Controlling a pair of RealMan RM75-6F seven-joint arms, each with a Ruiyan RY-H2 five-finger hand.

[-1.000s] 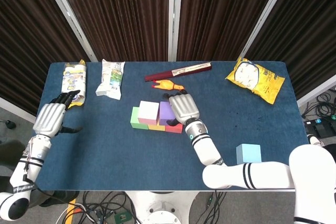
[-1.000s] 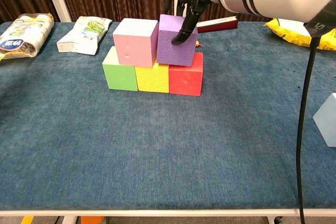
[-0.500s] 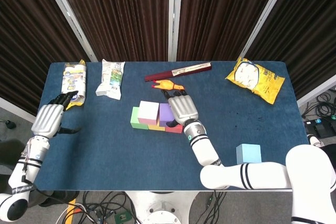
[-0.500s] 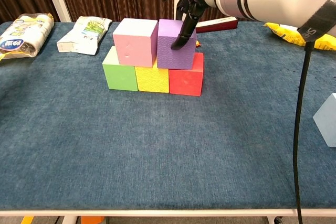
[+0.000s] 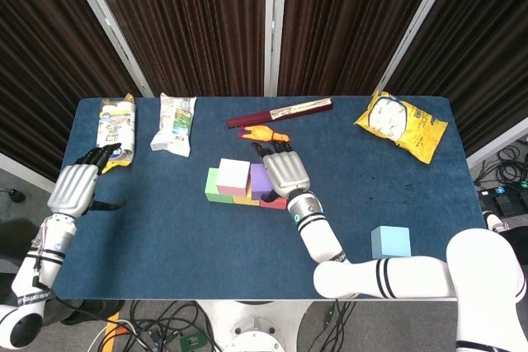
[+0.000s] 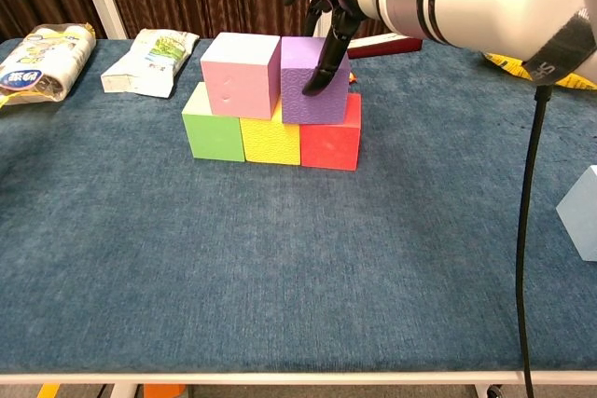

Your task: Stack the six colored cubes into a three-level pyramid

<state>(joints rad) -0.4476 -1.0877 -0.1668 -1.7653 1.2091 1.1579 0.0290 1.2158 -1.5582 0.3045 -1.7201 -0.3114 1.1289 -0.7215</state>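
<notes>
While my right robot hand [image 6: 328, 20] opens in place, fingers spread, only 1 fingertip touches the purple cube [image 6: 313, 81]; level 2 looks done.

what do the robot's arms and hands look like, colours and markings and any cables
Both arms are glossy white with black bands near the joints. The right hand and left hand have silver-grey metallic backs and black fingers. A small green light glows at the right wrist in the head view. A thin black cable hangs from the right arm, which also wears a grey strap.
</notes>
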